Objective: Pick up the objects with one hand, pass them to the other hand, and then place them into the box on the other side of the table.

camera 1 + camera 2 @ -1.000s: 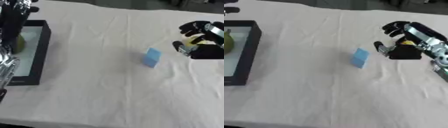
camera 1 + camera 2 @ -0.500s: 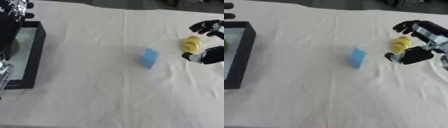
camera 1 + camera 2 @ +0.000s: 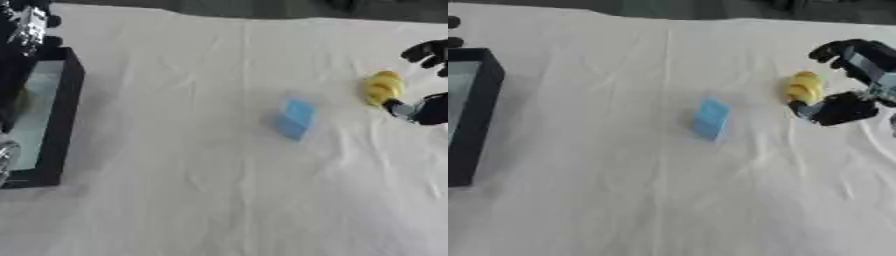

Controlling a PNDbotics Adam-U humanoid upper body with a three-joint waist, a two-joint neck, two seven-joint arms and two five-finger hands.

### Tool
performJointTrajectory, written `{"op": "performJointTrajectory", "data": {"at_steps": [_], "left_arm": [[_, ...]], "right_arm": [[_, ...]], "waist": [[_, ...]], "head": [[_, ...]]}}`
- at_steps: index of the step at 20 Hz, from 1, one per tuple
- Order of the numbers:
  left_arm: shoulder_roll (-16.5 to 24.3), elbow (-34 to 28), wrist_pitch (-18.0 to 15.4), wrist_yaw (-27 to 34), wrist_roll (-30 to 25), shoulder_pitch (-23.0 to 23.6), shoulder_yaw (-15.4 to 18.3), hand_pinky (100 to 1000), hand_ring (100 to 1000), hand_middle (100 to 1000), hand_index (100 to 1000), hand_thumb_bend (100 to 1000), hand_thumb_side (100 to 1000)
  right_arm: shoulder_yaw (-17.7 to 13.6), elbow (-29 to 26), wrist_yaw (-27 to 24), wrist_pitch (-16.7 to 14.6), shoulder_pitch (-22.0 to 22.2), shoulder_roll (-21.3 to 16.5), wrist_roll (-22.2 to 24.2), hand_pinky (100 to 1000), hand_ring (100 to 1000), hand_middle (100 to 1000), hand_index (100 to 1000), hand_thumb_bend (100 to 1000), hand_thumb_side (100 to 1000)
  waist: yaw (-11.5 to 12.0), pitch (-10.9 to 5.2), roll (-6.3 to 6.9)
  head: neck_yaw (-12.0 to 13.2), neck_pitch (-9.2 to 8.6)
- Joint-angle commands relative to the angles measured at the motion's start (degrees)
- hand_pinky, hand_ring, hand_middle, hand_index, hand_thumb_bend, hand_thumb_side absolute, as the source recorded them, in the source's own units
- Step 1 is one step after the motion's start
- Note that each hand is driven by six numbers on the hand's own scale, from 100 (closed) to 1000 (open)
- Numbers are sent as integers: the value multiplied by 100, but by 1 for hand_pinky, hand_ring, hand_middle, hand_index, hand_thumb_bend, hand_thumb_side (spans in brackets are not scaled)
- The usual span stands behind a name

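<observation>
A small yellow object (image 3: 803,87) lies on the white cloth at the right. My right hand (image 3: 852,82) is just to its right and open, its fingers (image 3: 839,49) arched above the yellow object and its thumb (image 3: 833,110) below it, neither closed round it. A light blue block (image 3: 710,118) stands alone near the middle of the cloth. The black-walled box (image 3: 68,102) sits at the left edge, with a dim greenish shape (image 3: 21,100) inside. My left hand (image 3: 30,26) shows blurred above the box at the upper left.
A white, creased cloth (image 3: 201,200) covers the whole table. Part of my left arm, silver (image 3: 7,156), shows at the left edge over the box. A dark strip (image 3: 710,7) runs beyond the table's far edge.
My right hand has drawn back to the right and opened, leaving the yellow object on the cloth. The blue block has stayed put. The view has shifted slightly.
</observation>
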Motion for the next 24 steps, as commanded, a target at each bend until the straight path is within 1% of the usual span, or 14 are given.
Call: {"op": "performJointTrajectory", "data": {"at_steps": [1, 2, 4, 6, 8, 12, 13, 15, 19, 22, 24], "left_arm": [[15, -128, 18, -33, 1, -93, 25, 731, 757, 774, 798, 100, 654], [5, -139, 17, -31, 1, -109, 22, 730, 756, 774, 797, 100, 653], [-19, -162, 17, -33, -7, -146, 11, 730, 757, 774, 795, 100, 652], [-38, -189, 22, -46, -24, -181, 1, 730, 756, 773, 794, 100, 650], [-49, -212, 31, -58, -44, -211, -10, 730, 756, 773, 790, 100, 648], [-63, -232, 62, -70, -87, -262, -42, 729, 756, 773, 787, 100, 646], [-68, -233, 68, -71, -95, -270, -51, 729, 756, 773, 787, 100, 646], [-79, -233, 81, -70, -110, -277, -69, 729, 756, 773, 785, 100, 645], [-97, -229, 95, -70, -131, -289, -96, 728, 756, 773, 782, 100, 644], [-107, -223, 101, -71, -139, -290, -108, 728, 755, 773, 781, 100, 644], [-114, -219, 102, -77, -145, -293, -116, 728, 755, 773, 781, 100, 643]], "right_arm": [[-216, -83, -520, 292, -13, -165, -591, 677, 834, 795, 852, 100, 468], [-248, -83, -764, 328, 0, -151, -837, 665, 833, 795, 854, 100, 467], [-275, -83, -1220, 330, 49, -148, -1311, 655, 831, 794, 856, 100, 429], [-269, -83, -1545, 304, 104, -152, -1693, 645, 828, 788, 851, 111, 415], [-263, -83, -1758, 279, 146, -140, -1953, 635, 825, 784, 853, 135, 443], [-261, -65, -2045, 220, 207, -109, -2278, 629, 824, 785, 862, 188, 439], [-256, -45, -2078, 212, 216, -104, -2330, 634, 825, 788, 866, 208, 419], [-239, 21, -2083, 209, 232, -89, -2411, 641, 827, 793, 871, 246, 415], [-214, 232, -1921, 280, 235, -43, -2538, 658, 828, 795, 878, 332, 358], [-197, 341, -1717, 425, 226, -15, -2641, 663, 825, 790, 872, 378, 329], [-200, 380, -1578, 601, 220, -4, -2741, 671, 823, 789, 868, 398, 316]], "waist": [[29, -66, 33], [52, -42, 39], [111, 7, 47], [177, 53, 49], [243, 96, 48], [355, 156, 38], [376, 165, 34], [411, 183, 28], [454, 206, 24], [462, 217, 28], [458, 220, 30]], "head": [[-99, -124], [-132, -140], [-184, -180], [-218, -232], [-251, -282], [-319, -356], [-329, -373], [-346, -410], [-363, -460], [-365, -468], [-371, -451]]}}
